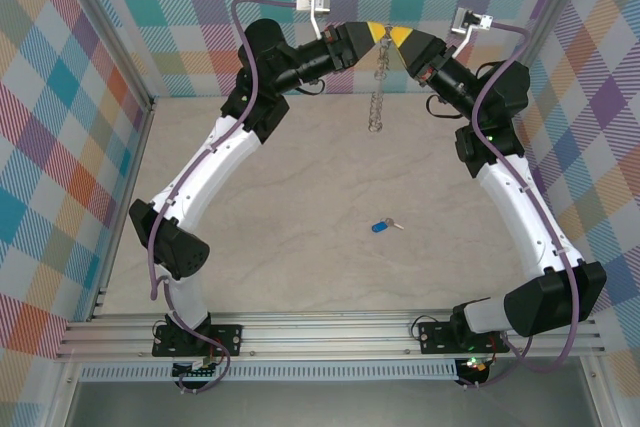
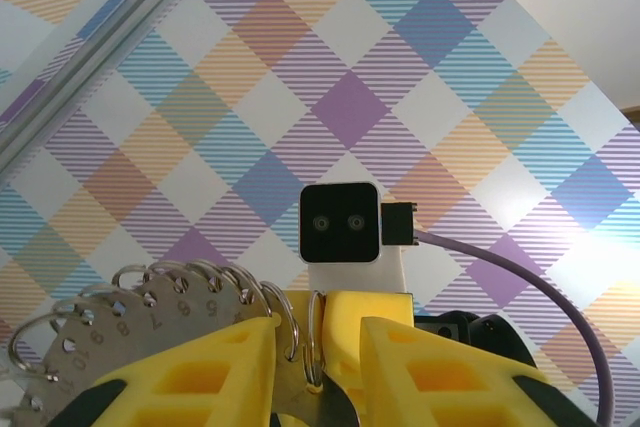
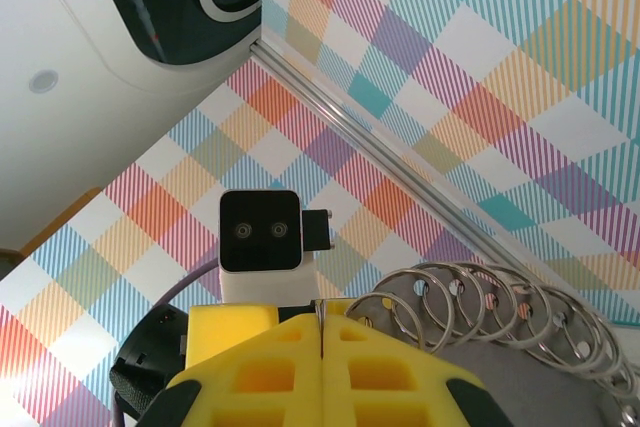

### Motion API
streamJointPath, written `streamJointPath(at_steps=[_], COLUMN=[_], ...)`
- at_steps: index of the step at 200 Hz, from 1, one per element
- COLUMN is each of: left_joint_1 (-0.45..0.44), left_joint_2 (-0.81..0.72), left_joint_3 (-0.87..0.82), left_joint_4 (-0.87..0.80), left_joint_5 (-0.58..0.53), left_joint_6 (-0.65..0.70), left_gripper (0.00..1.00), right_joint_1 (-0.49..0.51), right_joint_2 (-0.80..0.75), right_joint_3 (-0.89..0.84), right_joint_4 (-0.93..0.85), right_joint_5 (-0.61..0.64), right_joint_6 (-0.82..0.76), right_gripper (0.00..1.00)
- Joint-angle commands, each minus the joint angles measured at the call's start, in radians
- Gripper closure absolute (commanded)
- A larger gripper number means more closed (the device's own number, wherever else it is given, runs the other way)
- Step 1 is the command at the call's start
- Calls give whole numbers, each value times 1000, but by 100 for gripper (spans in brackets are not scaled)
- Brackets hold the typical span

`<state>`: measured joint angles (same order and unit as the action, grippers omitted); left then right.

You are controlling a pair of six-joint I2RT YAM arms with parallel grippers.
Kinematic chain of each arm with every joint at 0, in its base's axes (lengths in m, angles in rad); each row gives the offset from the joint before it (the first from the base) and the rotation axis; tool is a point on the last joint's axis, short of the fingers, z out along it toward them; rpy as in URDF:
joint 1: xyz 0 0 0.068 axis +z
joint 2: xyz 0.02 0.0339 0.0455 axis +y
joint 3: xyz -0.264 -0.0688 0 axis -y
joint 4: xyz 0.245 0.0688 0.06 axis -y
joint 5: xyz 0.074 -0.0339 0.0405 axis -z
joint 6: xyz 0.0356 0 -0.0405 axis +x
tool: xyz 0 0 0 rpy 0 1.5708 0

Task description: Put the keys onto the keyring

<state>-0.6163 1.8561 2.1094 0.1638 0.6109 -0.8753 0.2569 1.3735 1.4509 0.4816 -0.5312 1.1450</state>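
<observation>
Grippers of both arms met tip to tip high above the far side of the table (image 1: 300, 177), close to the checked back wall (image 1: 200, 7). In the top view the left gripper (image 1: 375, 30) and the right gripper (image 1: 399, 39) stood with their yellow fingers almost touching each other. The keyring (image 1: 377, 97) hung down from this meeting point as a thin silver string of links, free in the air and not touching the table.

In the right wrist view the right gripper (image 3: 322, 325) had its jaws pressed together, with only a thin silver wire standing up from the seam between them, so it held the keyring (image 3: 480, 309). Many small round loops fanned out to the right of its fingers.

In the left wrist view the left gripper (image 2: 318, 329) had a narrow gap between its jaws. The wire of the keyring (image 2: 292, 332) passed through this gap, next to one finger. I could not tell if the pads really pressed on it. A silver numbered plate (image 2: 150, 319) spread to the left of the fingers.

The key (image 1: 381, 227), with its blue head and short silver blade, lay flat on the table near the middle, well apart from both grippers and from the keyring.
</observation>
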Motion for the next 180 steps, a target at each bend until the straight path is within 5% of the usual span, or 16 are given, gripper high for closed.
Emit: streamJointPath(at_steps=[1, 115, 151, 180], left_joint_1=[-1, -5, -3, -2], left_joint_2=[1, -6, -33, -66], left_joint_3=[5, 11, -1, -27], left_joint_4=[47, 22, -19, -33], left_joint_5=[26, 39, 35, 34], left_joint_6=[-7, 50, 170, 274], left_gripper=[73, 100, 100, 100], right_joint_1=[9, 18, 2, -56], right_joint_2=[1, -11, -96, -211], right_joint_3=[4, 2, -35, -136], right_joint_4=[68, 32, -135, -286], right_joint_5=[4, 7, 74, 126], right_joint_6=[2, -21, -94, -113], right_gripper=[100, 100, 41, 21])
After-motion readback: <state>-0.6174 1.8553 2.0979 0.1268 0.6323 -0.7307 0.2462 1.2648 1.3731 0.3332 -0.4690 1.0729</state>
